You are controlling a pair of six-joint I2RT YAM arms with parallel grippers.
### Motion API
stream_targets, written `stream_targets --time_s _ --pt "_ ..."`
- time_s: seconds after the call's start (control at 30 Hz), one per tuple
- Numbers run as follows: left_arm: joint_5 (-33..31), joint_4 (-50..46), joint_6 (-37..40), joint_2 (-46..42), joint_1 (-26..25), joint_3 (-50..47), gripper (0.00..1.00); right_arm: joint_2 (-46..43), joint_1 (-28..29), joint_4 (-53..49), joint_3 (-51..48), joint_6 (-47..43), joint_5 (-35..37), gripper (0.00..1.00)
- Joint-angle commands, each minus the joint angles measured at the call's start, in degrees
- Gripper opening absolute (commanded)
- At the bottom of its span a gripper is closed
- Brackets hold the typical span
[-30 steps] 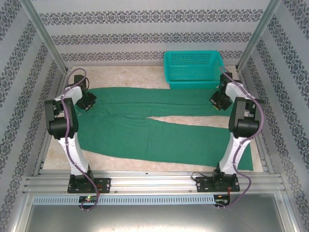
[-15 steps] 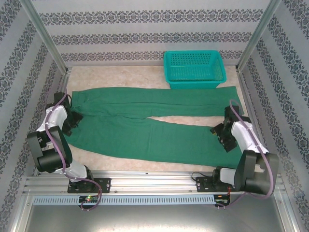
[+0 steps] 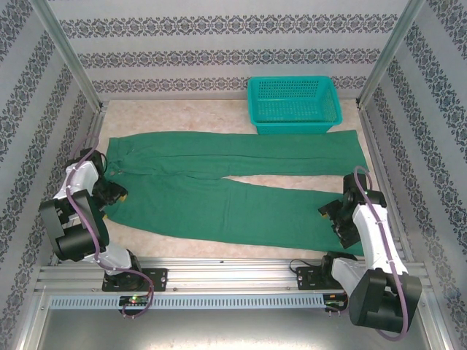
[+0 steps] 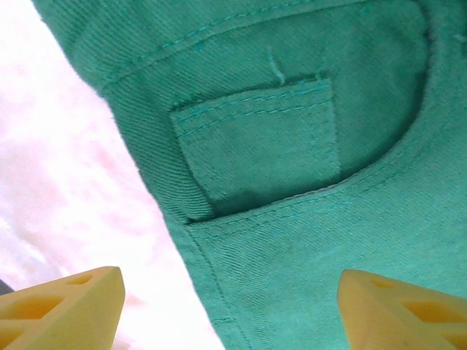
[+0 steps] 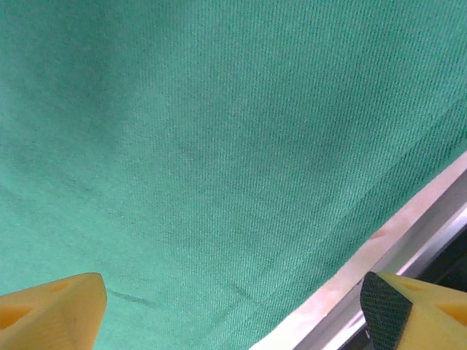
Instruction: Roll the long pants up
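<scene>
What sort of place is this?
Probably a robot test booth, not a home: patterned wall panels on metal posts box in a small table, with two robot arms bolted to its aluminium rail.

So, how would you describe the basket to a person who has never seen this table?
Start from the pale table between the patterned walls and go to its far edge, right of the middle. There the basket stands, just behind the far leg of the long pants. Unlike that flat, soft, dark green cloth, it is a rigid teal box with mesh walls.
</scene>
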Motion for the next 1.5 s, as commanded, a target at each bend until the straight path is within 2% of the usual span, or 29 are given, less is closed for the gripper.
stream_targets --time_s 0.0,0.07,0.2,0.3,0.33,0.37,0.43,0.47,0.67,0.73,0.77,0.8,1.1,1.13,1.17,1.2,1.23,1.27,1.3,1.47 --pt "-0.5 -2.5 2.3 -2.2 2.1 -3.1 0.79 1.7 -0.2 -0.6 0.4 -1.5 -0.4 0.92" --pt "0.5 -0.9 1.4 -1.4 2.7 -4.4 0.79 2.6 -0.3 0.1 1.1 -1.9 0.1 0.92" --pt "8.9 5.4 -2.7 2.5 3.9 -8.2 0.78 3.4 -1.2 1.5 2.5 -2.3 0.1 0.92" --pt "9.7 9.4 -3.9 5.2 3.9 -9.4 0.76 3.1 -1.6 2.6 2.2 -2.2 0.2 0.92" --pt "9.6 10.2 -4.0 5.7 3.9 -9.4 0.73 2.9 -2.0 2.6 1.7 -1.8 0.1 0.92" --pt "9.6 11.1 -4.0 6.1 3.9 -9.3 0.63 2.3 -2.3 2.9 1.0 -1.5 0.1 0.91" --pt "7.9 11.4 -4.2 6.5 3.9 -8.4 0.11 0.7 -3.4 2.7 -0.9 -0.4 -0.2 0.9" --pt "7.1 11.4 -4.3 6.7 4.1 -7.9 0.0 -0.7 -4.2 2.3 -1.9 0.2 -0.5 0.9" --pt "3.4 11.3 -6.9 4.5 5.1 -6.8 0.0 -7.0 -8.8 -4.8 -3.2 -1.1 1.7 0.9" --pt "1.8 10.8 -7.5 3.5 5.3 -6.5 0.0 -8.1 -9.7 -5.6 -2.9 -2.5 0.4 0.91" --pt "1.2 10.9 -7.8 3.1 5.5 -6.3 0.0 -8.3 -9.8 -6.1 -2.6 -2.4 0.0 0.98" --pt "1.3 10.8 -8.0 2.8 5.7 -6.2 0.0 -7.9 -9.8 -6.6 -2.3 -2.1 -0.3 0.98" --pt "3.9 17.2 -12.3 2.1 5.7 -10.3 0.0 6.3 -9.7 -5.5 1.7 -6.9 0.0 0.96" --pt "3.9 17.9 -12.6 2.2 5.5 -11.0 0.0 7.5 -9.7 -4.7 2.4 -7.2 -0.2 0.91" --pt "4.3 19.0 -12.9 2.1 5.6 -11.8 0.0 9.2 -9.7 -4.3 3.4 -7.6 -0.2 0.81" --pt "4.4 19.5 -13.0 2.2 5.5 -12.4 0.0 10.4 -9.5 -3.6 4.1 -7.7 -0.2 0.66" --pt "4.2 19.8 -13.3 2.5 5.5 -12.6 0.0 11.8 -9.5 -2.6 5.0 -7.8 -0.3 0.39" --pt "4.3 20.2 -13.3 2.8 5.4 -12.7 0.0 13.3 -9.2 -1.8 5.6 -7.8 -0.1 0.18" --pt "4.3 20.3 -13.2 3.1 5.4 -12.6 0.0 14.8 -8.9 -1.1 6.2 -7.8 0.1 0.13" --pt "4.1 19.3 -12.5 3.7 5.3 -9.9 0.0 23.8 -4.8 2.3 8.7 -6.8 0.6 0.12"
